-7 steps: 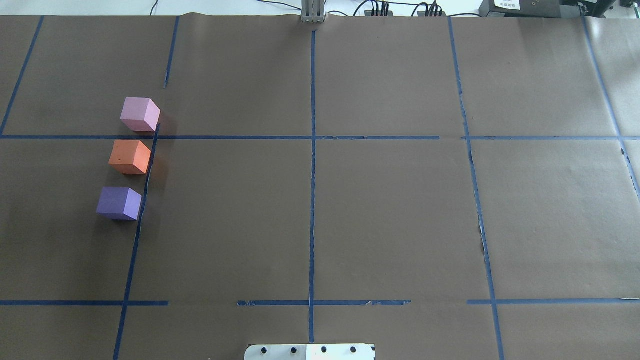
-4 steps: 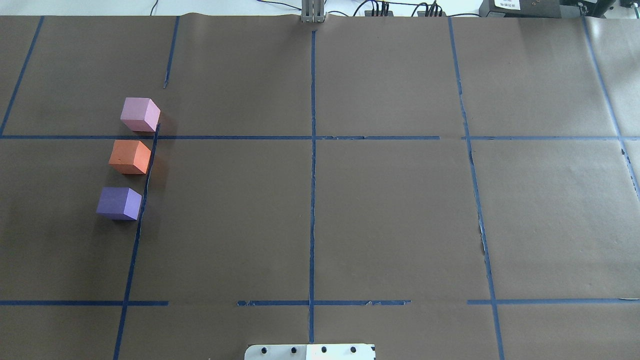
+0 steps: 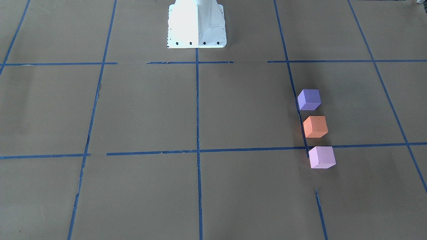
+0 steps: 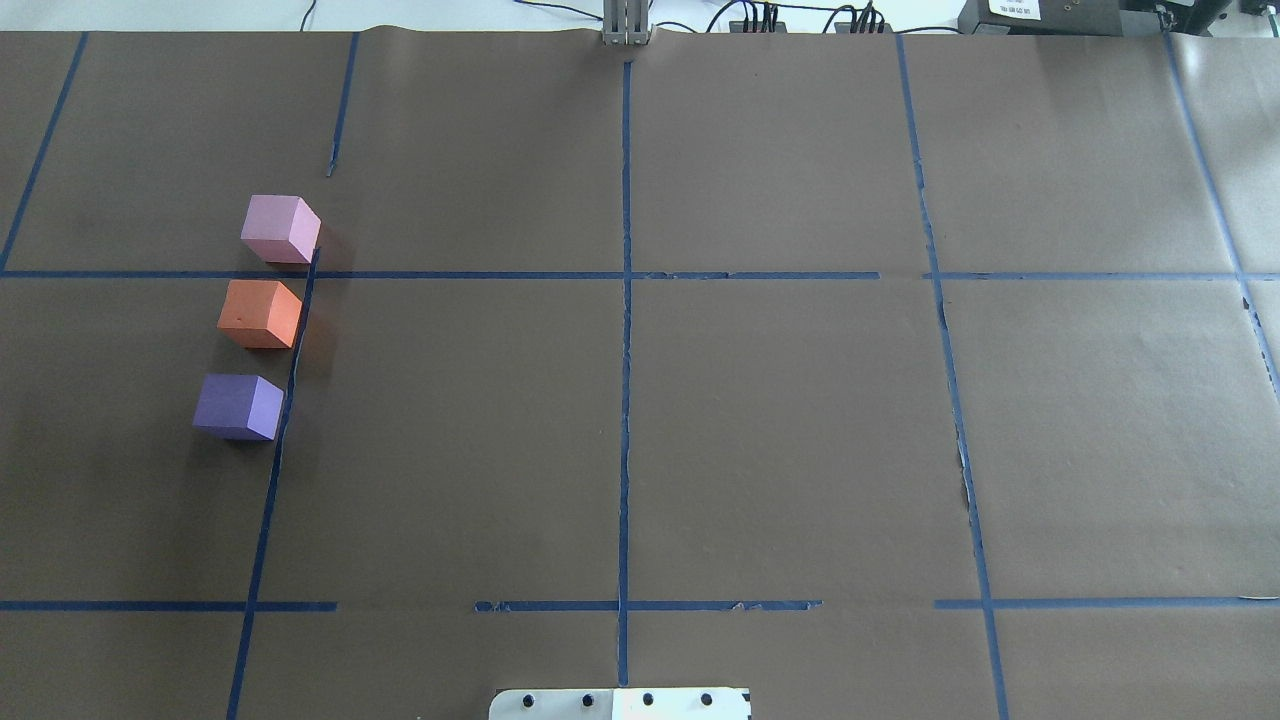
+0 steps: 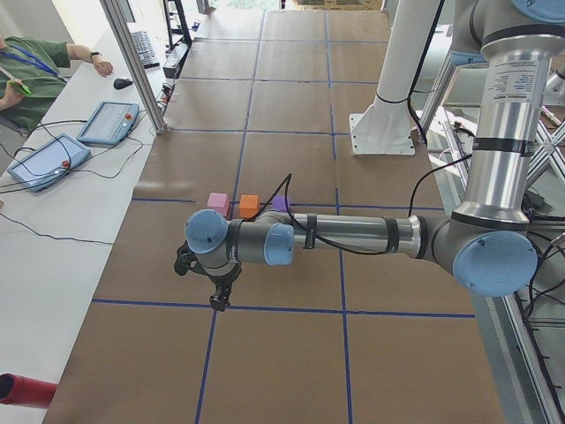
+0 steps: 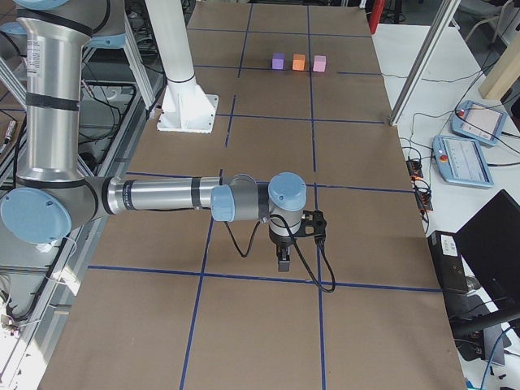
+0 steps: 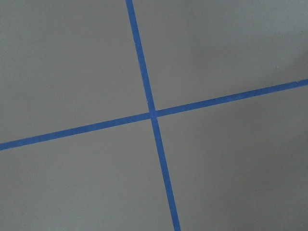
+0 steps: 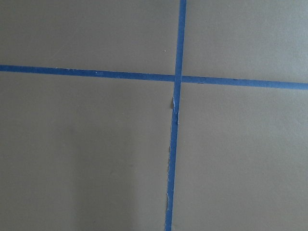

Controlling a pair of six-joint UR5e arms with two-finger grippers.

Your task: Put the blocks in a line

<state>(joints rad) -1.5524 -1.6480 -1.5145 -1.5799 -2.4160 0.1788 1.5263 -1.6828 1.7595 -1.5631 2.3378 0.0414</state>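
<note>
Three blocks stand in a row with small gaps on the brown paper at the robot's left: pale pink [image 4: 280, 228] farthest, orange [image 4: 259, 313] in the middle, dark purple [image 4: 238, 406] nearest. They also show in the front view: purple [image 3: 309, 99], orange [image 3: 315, 126], pink [image 3: 321, 157]. My left gripper [image 5: 216, 300] hangs above the paper, well away from the blocks; I cannot tell if it is open. My right gripper [image 6: 282, 262] hangs over a tape line at the other end; I cannot tell if it is open either. Both wrist views show only paper and tape crossings.
The white robot base [image 3: 196, 23] stands at the table's middle edge. Blue tape lines [image 4: 625, 300] grid the paper. An operator [image 5: 26, 66] sits at a side bench with teach pendants [image 5: 108, 122]. The pendants [image 6: 463, 158] lie beyond the far edge.
</note>
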